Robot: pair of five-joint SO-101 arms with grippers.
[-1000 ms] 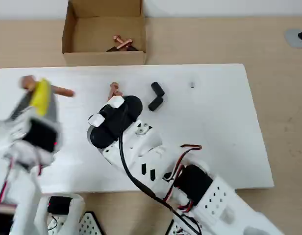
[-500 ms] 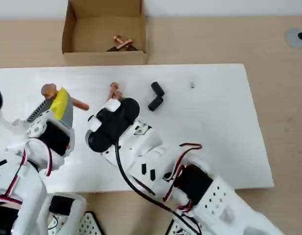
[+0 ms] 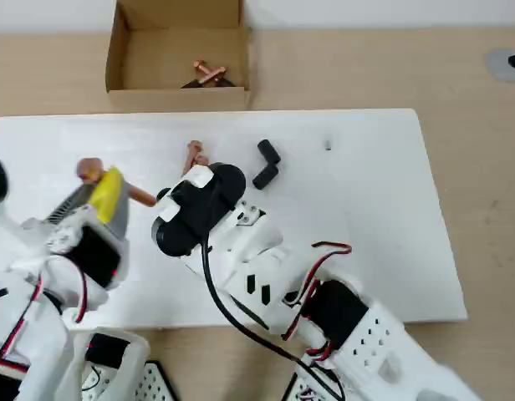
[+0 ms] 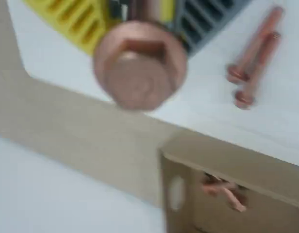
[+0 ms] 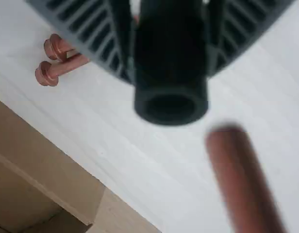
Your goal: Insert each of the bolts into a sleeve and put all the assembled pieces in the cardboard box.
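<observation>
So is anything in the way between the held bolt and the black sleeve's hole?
Nothing visible is. The held bolt ends just beside the open mouth of the sleeve, not touching it, with only the white board behind the gap.

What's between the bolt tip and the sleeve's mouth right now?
Nothing. In the right wrist view, bare white board separates the mouth of the sleeve from the shank of the bolt, which sits beside the opening, not in it.
</observation>
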